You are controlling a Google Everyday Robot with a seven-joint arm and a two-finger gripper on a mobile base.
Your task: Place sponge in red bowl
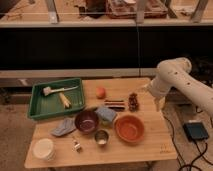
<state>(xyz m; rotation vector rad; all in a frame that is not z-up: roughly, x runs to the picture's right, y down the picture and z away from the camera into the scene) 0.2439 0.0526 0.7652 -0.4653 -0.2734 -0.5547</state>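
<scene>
The sponge (106, 114), a blue-grey block, lies on the wooden table (145, 150), touching the right side of a purple bowl (86, 121). The red bowl (130, 128) stands empty just right of and in front of the sponge. My gripper (159, 103) hangs from the white arm (175, 80) at the table's right edge. It is right of a pine cone, well apart from the sponge and the red bowl.
A green tray (37, 107) at the back left holds a brush and a yellow item. An orange fruit (101, 92), a dark bar (115, 104), a pine cone (133, 101), a metal cup (101, 137), a grey cloth (63, 127) and a white bowl (43, 148) also sit on the table.
</scene>
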